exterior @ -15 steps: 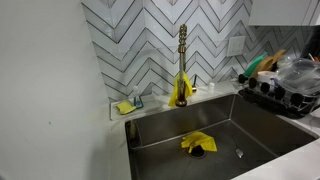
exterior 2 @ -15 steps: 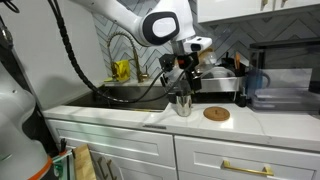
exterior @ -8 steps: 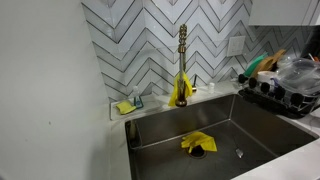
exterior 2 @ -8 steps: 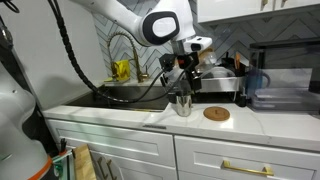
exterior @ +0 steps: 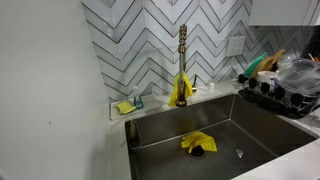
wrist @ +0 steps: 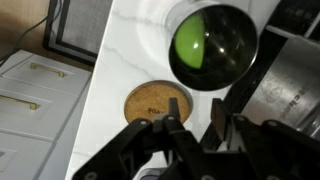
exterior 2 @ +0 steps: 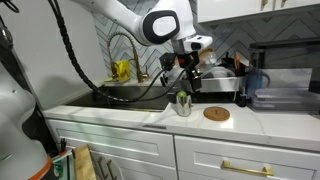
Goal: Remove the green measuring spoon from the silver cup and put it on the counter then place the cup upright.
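Cork coaster [wrist: 157, 103] lies just beside the silver cup [wrist: 212, 45] holding the green measuring spoon [wrist: 205, 42], with the gripper [wrist: 198, 135] partly closed.

**Materials and finishes around a kitchen sink**

The plain white counter [exterior 2: 130, 112] looks smooth and lightly glossy, with faint grey veining in the wrist view. The small silver cup [exterior 2: 183, 105] is shiny metal. The green measuring spoon [wrist: 205, 45] inside it has a smooth plastic sheen. The round brown coaster [wrist: 157, 102] is grainy and matt, like cork. The robot gripper [wrist: 197, 138] is matt black. In an exterior view, the steel sink [exterior: 265, 125] is dull and brushed, the tall gold faucet [exterior: 182, 50] polished, the yellow cloth [exterior: 197, 143] soft and matt, and the grey-and-white chevron wall tiles [exterior: 140, 35] glossy.
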Robot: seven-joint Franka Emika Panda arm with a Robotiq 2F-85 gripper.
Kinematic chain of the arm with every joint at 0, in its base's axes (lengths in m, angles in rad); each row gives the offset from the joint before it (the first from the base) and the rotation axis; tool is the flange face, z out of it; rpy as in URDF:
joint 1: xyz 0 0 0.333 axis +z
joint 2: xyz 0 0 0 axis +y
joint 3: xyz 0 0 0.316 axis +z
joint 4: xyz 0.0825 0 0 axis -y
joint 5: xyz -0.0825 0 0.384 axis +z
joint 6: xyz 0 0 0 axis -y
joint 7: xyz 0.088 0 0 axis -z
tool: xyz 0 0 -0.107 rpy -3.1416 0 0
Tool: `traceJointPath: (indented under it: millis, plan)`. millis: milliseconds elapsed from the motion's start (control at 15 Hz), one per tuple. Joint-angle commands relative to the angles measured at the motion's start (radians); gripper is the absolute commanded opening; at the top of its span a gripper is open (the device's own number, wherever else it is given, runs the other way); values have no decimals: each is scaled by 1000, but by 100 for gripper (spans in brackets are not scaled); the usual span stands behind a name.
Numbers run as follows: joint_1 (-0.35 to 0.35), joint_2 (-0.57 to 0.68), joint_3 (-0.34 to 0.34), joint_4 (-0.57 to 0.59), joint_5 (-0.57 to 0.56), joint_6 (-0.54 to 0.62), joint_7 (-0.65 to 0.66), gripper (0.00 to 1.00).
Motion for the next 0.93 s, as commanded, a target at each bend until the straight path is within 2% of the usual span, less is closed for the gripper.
traceJointPath:
  millis: [0, 200, 333, 467, 600, 667, 867]
  plan:
    - [12, -6, -11, 1, -17, -4, 29, 39]
    - [11, -6, -11, 6, -19, -4, 33, 39]
    - [9, -15, -13, 4, -20, -7, 39, 43]
    - [9, -46, -16, -11, -6, -13, 25, 51]
    - [11, -77, -17, -24, 10, -23, -6, 79]
    - [12, -94, -16, -32, 14, -28, -20, 84]
    - [27, -144, -17, -56, 68, -39, -132, 86]
